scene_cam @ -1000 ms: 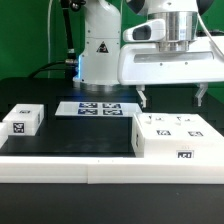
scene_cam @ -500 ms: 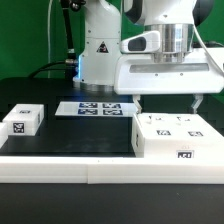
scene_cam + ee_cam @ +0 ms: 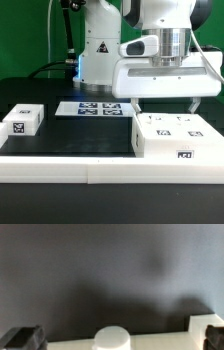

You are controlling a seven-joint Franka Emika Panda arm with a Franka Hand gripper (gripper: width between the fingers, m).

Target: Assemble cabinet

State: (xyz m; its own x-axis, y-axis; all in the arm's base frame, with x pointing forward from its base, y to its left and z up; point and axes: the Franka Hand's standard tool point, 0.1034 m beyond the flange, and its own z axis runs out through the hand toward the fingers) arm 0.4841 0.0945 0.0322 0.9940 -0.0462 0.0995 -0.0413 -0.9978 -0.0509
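The cabinet body (image 3: 178, 137), a large white box with small square tags on its top and front, sits on the black table at the exterior view's right. My gripper (image 3: 167, 104) hangs just behind it, at its back edge, jaws wide open and empty, one finger near each side. In the wrist view the gripper (image 3: 118, 339) shows only as dark fingertips (image 3: 22, 338) at the two sides. Between them is the cabinet's white top (image 3: 160, 339) with a rounded white knob (image 3: 111, 338). A small white tagged part (image 3: 21, 120) lies at the exterior view's left.
The marker board (image 3: 95, 108) lies flat behind the middle of the table, in front of the robot base (image 3: 98, 50). A white ledge (image 3: 60, 166) runs along the table's front edge.
My gripper has come down a little and shifted slightly toward the exterior view's left, closer to the cabinet's top. Its jaws stay open. The parts have not moved.
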